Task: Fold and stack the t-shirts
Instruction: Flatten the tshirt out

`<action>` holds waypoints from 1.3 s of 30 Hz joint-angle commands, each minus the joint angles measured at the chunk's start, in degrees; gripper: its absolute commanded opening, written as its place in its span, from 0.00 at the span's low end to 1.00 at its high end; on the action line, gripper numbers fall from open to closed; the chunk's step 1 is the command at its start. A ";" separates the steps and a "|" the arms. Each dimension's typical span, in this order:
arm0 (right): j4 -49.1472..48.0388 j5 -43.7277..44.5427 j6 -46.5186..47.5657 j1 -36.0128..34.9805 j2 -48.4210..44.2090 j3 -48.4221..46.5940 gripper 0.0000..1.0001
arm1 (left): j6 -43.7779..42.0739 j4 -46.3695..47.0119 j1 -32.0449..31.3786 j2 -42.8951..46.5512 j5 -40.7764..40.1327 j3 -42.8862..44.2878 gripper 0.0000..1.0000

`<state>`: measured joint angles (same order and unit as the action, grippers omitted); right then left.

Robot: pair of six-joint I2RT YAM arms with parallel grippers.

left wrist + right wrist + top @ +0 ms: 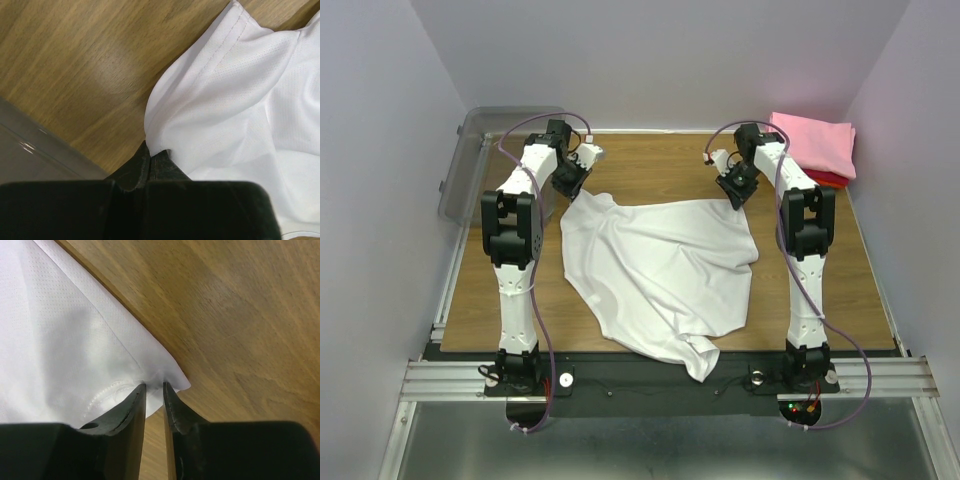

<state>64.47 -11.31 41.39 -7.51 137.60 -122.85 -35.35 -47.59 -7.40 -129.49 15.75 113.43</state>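
Both reaching forward, pitched down: left tool (149, 154) clamped on white t-shirt (225, 100), right tool (154, 386) narrowly open at its corner.

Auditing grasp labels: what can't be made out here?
Top view: red t-shirt, nearly all hidden under the pink t-shirt.
Left wrist view: how much white t-shirt the left pincer pinches; its shut fingers cover it.
Right wrist view: whether the right pincer grips cloth; tips hide it.

Shirt (660, 270) centre; stack (813, 143) far right; bin (470, 165) far left.
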 commanded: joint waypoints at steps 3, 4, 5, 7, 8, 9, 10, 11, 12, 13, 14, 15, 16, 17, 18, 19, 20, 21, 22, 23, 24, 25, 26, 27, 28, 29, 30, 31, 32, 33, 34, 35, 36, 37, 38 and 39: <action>-1.01 0.41 1.24 0.39 0.04 -0.11 0.07 | -0.51 -1.10 0.19 0.38 -0.19 2.41 0.00; -1.01 0.41 0.98 0.48 -0.14 -0.29 0.01 | -0.42 -1.27 0.19 0.29 -0.19 2.50 0.00; -0.92 0.33 0.98 0.48 -1.01 -0.20 0.01 | -0.42 -1.36 0.19 0.47 -0.10 2.59 0.00; -1.01 0.50 0.98 0.39 -2.68 -0.03 0.01 | -0.42 -1.45 0.19 0.82 -0.02 2.68 0.00; -0.92 0.41 0.89 0.56 -4.52 -0.29 0.01 | -0.42 -1.45 0.28 1.52 0.16 2.76 0.00; -0.92 0.24 0.80 0.91 -5.49 -0.72 0.01 | -0.50 -1.45 0.37 1.87 0.07 2.85 0.00; -0.92 0.24 0.71 1.09 -6.46 -1.08 0.01 | -0.51 -1.36 0.45 2.31 0.16 3.03 0.00; -0.92 0.32 0.80 1.70 -7.42 -1.51 0.01 | -0.51 -1.62 0.54 3.01 0.25 3.55 0.00; -0.92 0.59 0.80 2.14 -9.00 -2.48 0.01 | -0.42 -1.71 0.80 3.28 0.42 3.82 0.00; -0.92 0.68 0.89 2.49 -9.80 -2.92 0.01 | -0.42 -1.71 0.98 3.63 0.51 4.25 0.00; -0.84 1.02 1.15 3.19 -11.11 -3.53 0.01 | -0.33 -1.63 1.50 4.33 0.77 5.04 0.00; -0.92 1.11 1.33 3.55 -11.82 -3.63 0.01 | -0.07 -1.28 1.68 4.68 1.04 5.48 0.00; -0.92 1.29 1.33 3.90 -12.35 -3.71 0.01 | 0.02 -1.01 2.03 5.12 1.39 5.84 0.00; -0.92 1.38 1.59 4.69 -12.79 -3.63 0.01 | 0.20 -0.92 2.21 5.82 1.91 6.80 0.00; -0.92 1.38 1.51 5.13 -13.40 -4.06 0.01 | 0.46 -0.75 2.47 6.26 2.09 7.42 0.00; -1.01 1.29 1.42 5.57 -13.76 -4.33 0.01 | 0.64 -0.57 2.56 6.62 2.27 7.86 0.00; -1.10 1.29 1.07 6.53 -14.37 -4.77 0.00 | 0.81 0.30 2.65 7.75 2.62 8.56 0.00; -1.27 1.38 0.89 6.89 -14.55 -5.38 0.01 | 0.99 0.92 2.74 8.37 2.71 8.74 0.00; -1.36 1.47 0.80 7.24 -14.73 -6.78 0.01 | 1.42 1.53 2.74 9.07 2.71 8.83 0.00; -1.71 1.38 0.11 8.46 -15.16 -8.01 0.01 | 1.78 3.10 2.83 10.47 2.80 9.09 0.00; -1.80 1.38 -0.16 8.91 -15.34 -9.15 0.01 | 1.87 3.82 2.74 11.18 3.06 9.27 0.00; -1.89 1.47 -0.51 9.26 -15.61 -10.21 0.01 | 2.13 4.43 2.74 11.97 3.15 9.62 0.00; -2.32 1.38 -1.21 9.87 -16.39 -12.39 0.01 | 2.91 5.57 2.74 13.29 3.50 10.49 0.00; -2.59 1.38 -1.48 10.14 -17.01 -13.11 0.01 | 3.10 6.10 2.74 14.08 3.76 11.11 0.00; -2.94 1.21 -1.74 10.32 -17.80 -13.73 0.01 | 3.36 6.63 2.74 14.70 3.94 11.72 0.00; -3.47 1.20 -2.44 10.49 -18.59 -14.08 0.01 | 4.14 6.98 2.74 16.19 4.29 12.86 0.00; -4.69 1.29 -2.71 10.50 -20.95 -14.09 0.01 | 4.41 7.34 2.74 16.98 4.64 13.39 0.00; -5.22 1.29 -2.89 10.50 -21.93 -14.09 0.01 | 4.59 7.34 2.74 17.86 4.90 13.92 0.00; -5.66 1.29 -3.67 10.50 -23.33 -14.09 0.01 | 4.77 7.60 2.74 19.96 5.25 14.62 0.00; -6.54 1.29 -4.03 10.50 -25.87 -14.17 0.01 | 5.55 7.95 2.65 21.28 5.43 14.63 0.00; -6.72 1.29 -4.38 10.50 -27.37 -14.17 0.01 | 5.91 8.74 2.65 22.60 5.35 14.54 0.00; -7.16 1.29 -4.99 10.50 -28.78 -14.17 0.01 | 6.35 9.09 2.65 25.66 5.43 13.93 0.00; -7.34 1.29 -5.26 10.50 -31.84 -14.17 0.01 | 6.96 9.27 2.65 27.43 5.61 13.40 0.00; -7.43 1.47 -5.61 10.50 -33.43 -14.17 0.00 | 7.14 9.97 2.65 29.45 5.87 12.62 0.00; -7.51 1.55 -6.05 10.50 -35.02 -14.00 0.01 | 7.49 10.50 2.74 33.82 5.96 10.43 0.00; -7.69 1.73 -6.32 10.50 -37.03 -13.91 0.01 | 7.84 11.20 2.65 36.22 5.87 9.02 0.00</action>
<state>61.25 -10.96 37.23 2.35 110.63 -134.08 -29.71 -40.80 -5.41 -106.06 21.17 124.36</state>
